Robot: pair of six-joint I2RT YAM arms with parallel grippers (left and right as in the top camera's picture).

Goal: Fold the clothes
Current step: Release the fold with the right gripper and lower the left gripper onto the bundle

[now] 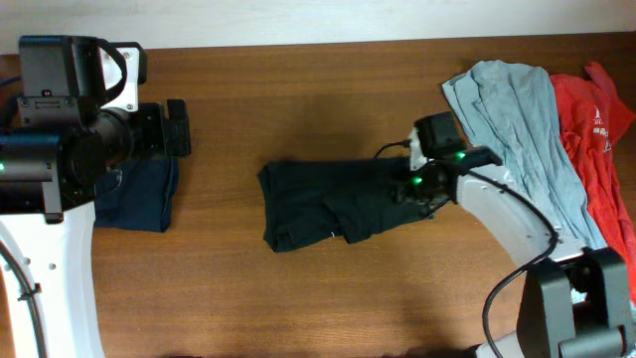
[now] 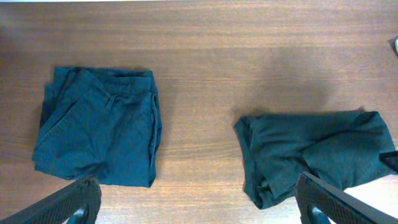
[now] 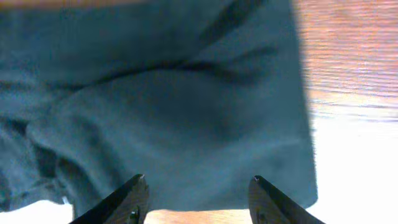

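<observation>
The black garment (image 1: pixel 328 204) lies bunched and partly folded in the middle of the table, also seen in the left wrist view (image 2: pixel 311 152). My right gripper (image 1: pixel 409 189) hovers over its right end, open. In the right wrist view (image 3: pixel 199 180) the dark fabric (image 3: pixel 174 106) spreads beyond the fingertips, with bare wood between the fingers and nothing held. My left gripper (image 1: pixel 177 127) hangs wide open at the far left, above and apart from the garments; between its fingers (image 2: pixel 198 180) there is only wood. A folded navy garment (image 1: pixel 139 194) lies below it (image 2: pixel 99 127).
A pale blue-grey garment (image 1: pixel 517 109) and a red one (image 1: pixel 596 129) lie spread at the right edge, beside the right arm's base. Bare wood separates the navy garment from the black one.
</observation>
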